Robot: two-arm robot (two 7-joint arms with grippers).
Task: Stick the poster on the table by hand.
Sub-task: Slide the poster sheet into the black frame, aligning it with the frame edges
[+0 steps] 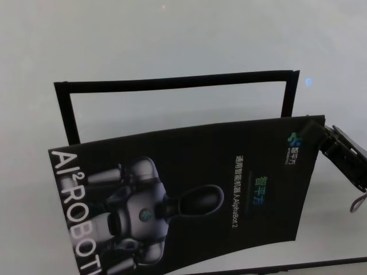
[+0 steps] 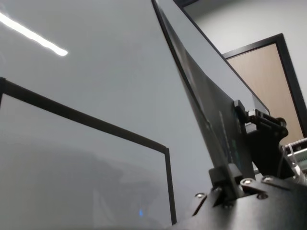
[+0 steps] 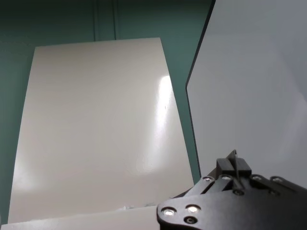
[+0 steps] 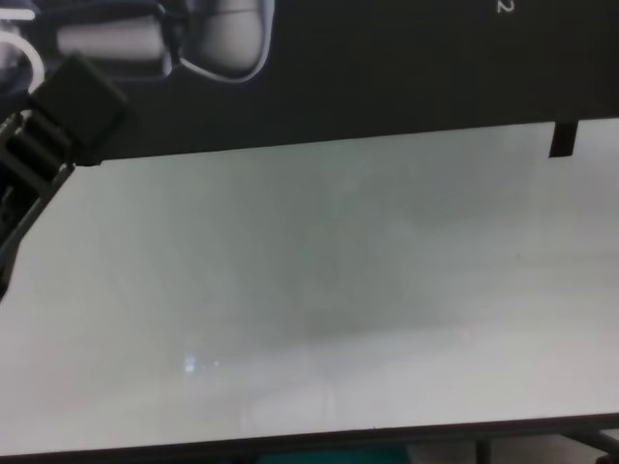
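The black glossy poster (image 1: pixel 189 189), with a grey-white robot picture and white lettering, hangs slightly bowed above the white table (image 1: pixel 172 34). My right gripper (image 1: pixel 314 130) is shut on its far right corner. My left gripper (image 4: pixel 82 101) is shut on the near left corner and is out of frame in the head view. In the left wrist view the poster (image 2: pixel 206 100) shows edge-on, clamped between the left gripper's fingers (image 2: pixel 225 175). The right wrist view shows the white table (image 3: pixel 96 134). In the chest view the poster (image 4: pixel 387 68) hovers over the table (image 4: pixel 309 290).
Narrow black strips (image 1: pixel 172 83) form a rectangular outline on the table behind and under the poster; one corner shows in the left wrist view (image 2: pixel 165 151). The table's dark near edge (image 4: pixel 309 440) runs along the bottom of the chest view.
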